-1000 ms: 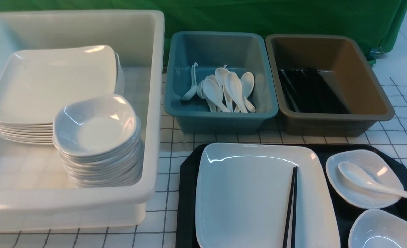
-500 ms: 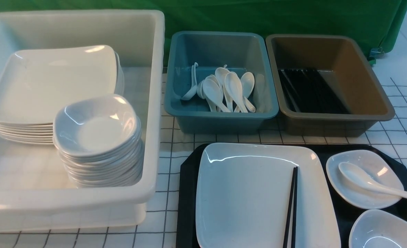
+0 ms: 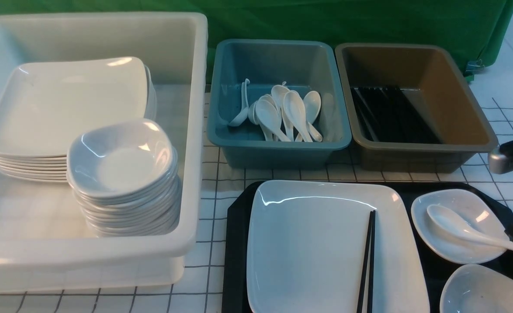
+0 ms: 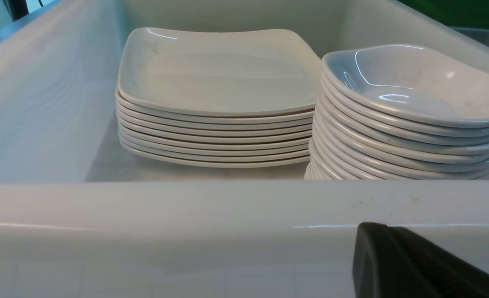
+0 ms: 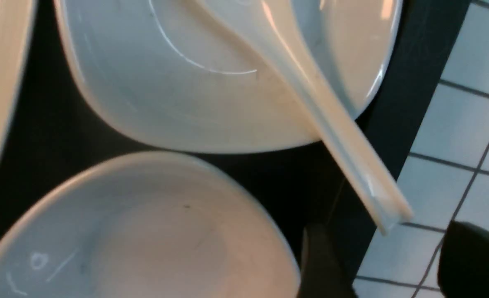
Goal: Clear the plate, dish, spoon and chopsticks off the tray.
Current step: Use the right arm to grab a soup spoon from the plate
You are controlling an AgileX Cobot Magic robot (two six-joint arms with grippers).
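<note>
- Low by the near left corner of the tabletop [image 3: 195, 282], just before the white bin: left gripper [image 4: 383, 227], jaws pressed together, only partly in view.
- Across the near right part of the tabletop: black tray [image 3: 235, 243], near edge out of frame.
- On the tray, toward its left edge: large white plate [image 3: 308, 252], flat.
- On the plate's right half: black chopsticks [image 3: 367, 261], side by side, running near to far, near ends cut off.
- On the tray, right of the plate: empty dish [image 3: 482, 289], partly cut off.
- Just beyond, near the tray's far right corner: second dish [image 3: 430, 237], cradling the white spoon [image 3: 454, 224], handle out over the rim.
- Above the spoon's handle end: right gripper [image 5: 387, 238], jaws spread wide, nothing pinched.
- Along the tabletop's left side: white bin [image 3: 87, 252], with stacked plates [image 3: 69, 104] and stacked bowls [image 3: 121, 161].
- Beyond the tray: teal bin [image 3: 278, 152] of spoons, brown bin [image 3: 425, 152] of black sticks, just beside each other.
- Farthest: green cloth [image 3: 326, 19].
</note>
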